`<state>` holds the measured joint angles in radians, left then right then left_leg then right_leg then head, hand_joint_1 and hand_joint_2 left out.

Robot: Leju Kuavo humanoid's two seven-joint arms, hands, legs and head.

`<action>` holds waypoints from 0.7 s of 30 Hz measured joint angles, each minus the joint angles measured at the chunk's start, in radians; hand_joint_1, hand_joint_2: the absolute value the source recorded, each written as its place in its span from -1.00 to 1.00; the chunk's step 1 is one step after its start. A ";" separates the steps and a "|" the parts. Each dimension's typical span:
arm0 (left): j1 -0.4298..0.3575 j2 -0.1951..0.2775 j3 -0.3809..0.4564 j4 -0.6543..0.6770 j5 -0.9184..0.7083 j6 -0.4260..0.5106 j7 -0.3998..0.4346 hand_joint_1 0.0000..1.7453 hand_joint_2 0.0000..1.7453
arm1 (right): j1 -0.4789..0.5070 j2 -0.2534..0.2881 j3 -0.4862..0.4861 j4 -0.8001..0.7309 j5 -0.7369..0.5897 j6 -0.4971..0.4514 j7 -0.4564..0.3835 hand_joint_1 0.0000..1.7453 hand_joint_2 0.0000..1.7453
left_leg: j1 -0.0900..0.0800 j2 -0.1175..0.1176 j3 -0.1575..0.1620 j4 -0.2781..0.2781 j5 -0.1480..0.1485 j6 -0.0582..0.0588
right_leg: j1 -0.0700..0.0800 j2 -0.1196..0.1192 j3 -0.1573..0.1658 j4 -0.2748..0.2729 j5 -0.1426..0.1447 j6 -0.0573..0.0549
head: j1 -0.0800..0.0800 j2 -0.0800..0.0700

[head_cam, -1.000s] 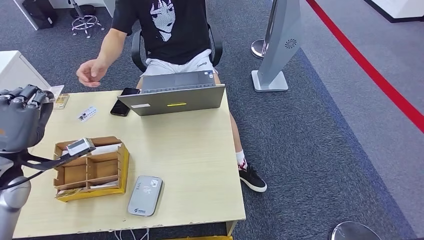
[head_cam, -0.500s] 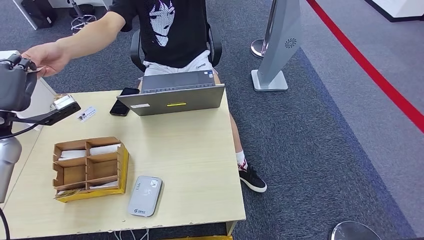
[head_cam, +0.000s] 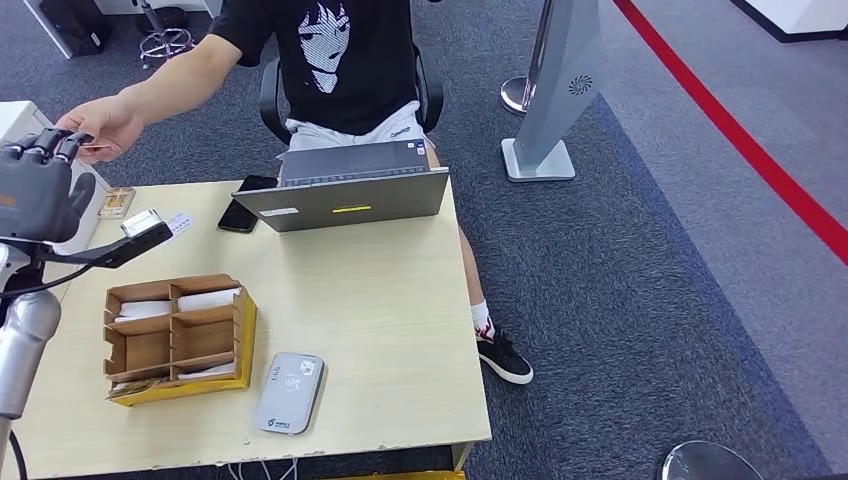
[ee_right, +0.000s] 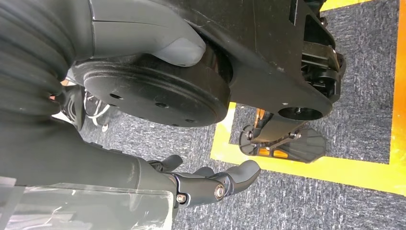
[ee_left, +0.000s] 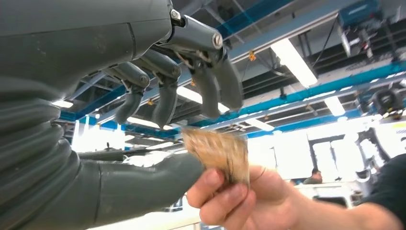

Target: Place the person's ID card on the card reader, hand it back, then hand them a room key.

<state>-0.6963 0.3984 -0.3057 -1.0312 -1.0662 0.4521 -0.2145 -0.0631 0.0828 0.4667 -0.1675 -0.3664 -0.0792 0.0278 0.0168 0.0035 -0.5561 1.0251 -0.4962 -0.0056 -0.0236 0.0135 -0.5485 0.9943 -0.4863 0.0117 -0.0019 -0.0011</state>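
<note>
Left hand [ee_left: 158,91]: fingers apart, thumb under the blurred card [ee_left: 218,153].
Person's hand [ee_left: 239,199]: pinching the card.
Advice: draw the open hand back.
Right hand [ee_right: 201,184]: hanging, loosely curled, empty.

My head camera looks down on the bench [head_cam: 400,330]; my left wrist camera faces up, close behind my fingers [ee_left: 210,91].

Grey left hand [head_cam: 38,190], darker grey fingers [ee_left: 218,86]; tan-brown blurred card [ee_left: 218,153] just below them, pinched by person's hand [ee_left: 239,196]. Pale wood table [head_cam: 380,300], grey card reader [head_cam: 289,392], brown cardboard organizer [head_cam: 178,338] with yellow edge, grey laptop [head_cam: 345,195], black phone [head_cam: 242,214]. Person's black shirt [head_cam: 345,50] with white face print. Dark grey carpet [head_cam: 620,280], red floor stripe [head_cam: 740,140].
</note>
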 joint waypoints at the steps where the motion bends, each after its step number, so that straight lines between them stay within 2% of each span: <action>1: 0.015 0.000 0.000 -0.014 0.003 0.010 -0.002 -1.00 1.00 | 0.000 0.000 0.000 0.000 0.000 -0.002 0.001 -1.00 1.00 | 0.000 0.000 0.000 0.000 0.000 0.000 | 0.000 0.000 0.000 0.000 0.000 0.000 | 0.000 0.000; 4: 0.077 0.000 0.003 -0.088 0.012 0.059 -0.012 -1.00 1.00 | 0.000 0.000 0.000 0.000 -0.004 -0.010 0.002 -1.00 1.00 | 0.000 0.000 0.000 0.000 0.000 0.000 | 0.000 0.000 0.000 0.000 0.000 0.000 | 0.000 0.000; 6: 0.146 0.000 0.012 -0.184 0.013 0.107 -0.022 -1.00 1.00 | 0.001 0.000 0.000 0.000 -0.012 -0.015 0.002 -1.00 1.00 | 0.000 0.001 0.001 0.000 0.000 0.000 | 0.000 0.000 0.001 0.000 0.000 0.000 | 0.000 0.000; 10: 0.353 0.004 0.055 -0.456 -0.047 0.202 -0.037 -1.00 1.00 | 0.003 0.000 -0.001 0.001 -0.034 -0.026 0.001 -1.00 1.00 | 0.000 0.002 0.001 0.000 -0.002 -0.001 | 0.000 0.001 0.001 0.000 -0.001 0.000 | 0.000 0.000; 13: 0.496 0.010 0.096 -0.630 -0.082 0.236 -0.045 -1.00 1.00 | 0.005 0.000 -0.001 0.001 -0.044 -0.031 -0.001 -1.00 1.00 | 0.000 0.000 0.000 0.000 -0.003 -0.001 | 0.000 0.000 0.001 -0.001 -0.002 0.000 | 0.000 0.000; 15: 0.581 0.001 0.139 -0.728 -0.071 0.240 -0.097 -1.00 1.00 | 0.005 0.001 -0.004 0.001 -0.059 -0.036 -0.001 -1.00 1.00 | 0.000 0.000 0.000 -0.001 -0.003 -0.001 | 0.000 -0.002 0.002 -0.001 -0.003 0.000 | 0.000 0.000; 16: 0.634 -0.015 0.171 -0.783 -0.045 0.241 -0.152 -1.00 1.00 | 0.007 0.002 -0.006 0.002 -0.069 -0.041 -0.002 -1.00 1.00 | 0.000 0.001 0.001 -0.001 -0.004 -0.001 | 0.000 -0.001 0.002 0.000 -0.003 0.000 | 0.000 0.000; 18: 0.760 -0.080 0.254 -0.903 0.080 0.242 -0.302 -1.00 1.00 | 0.010 0.005 -0.015 0.002 -0.091 -0.052 -0.006 -1.00 1.00 | 0.000 0.004 0.002 -0.001 -0.005 0.000 | 0.000 0.003 0.002 -0.001 -0.003 0.000 | 0.000 0.000; 20: 0.895 -0.164 0.355 -1.016 0.295 0.240 -0.421 -1.00 1.00 | 0.015 0.009 -0.027 0.002 -0.113 -0.063 -0.014 -1.00 1.00 | 0.000 0.006 0.003 -0.001 -0.007 0.000 | 0.000 0.005 0.002 -0.001 -0.004 0.001 | -0.001 0.000; 21: 0.958 -0.203 0.404 -1.065 0.438 0.223 -0.453 -1.00 1.00 | 0.018 0.011 -0.034 0.002 -0.124 -0.069 -0.021 -1.00 1.00 | 0.000 0.005 0.003 -0.001 -0.008 0.000 | 0.000 0.004 0.002 -0.001 -0.005 0.002 | 0.000 0.000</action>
<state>0.2615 0.1957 0.0982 -2.0962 -0.6277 0.6754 -0.6670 -0.0456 0.0942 0.4324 -0.1658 -0.4908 -0.1485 0.0066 0.0165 0.0085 -0.5532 1.0240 -0.5040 -0.0055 -0.0239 0.0179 -0.5467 0.9930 -0.4915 0.0135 -0.0023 -0.0010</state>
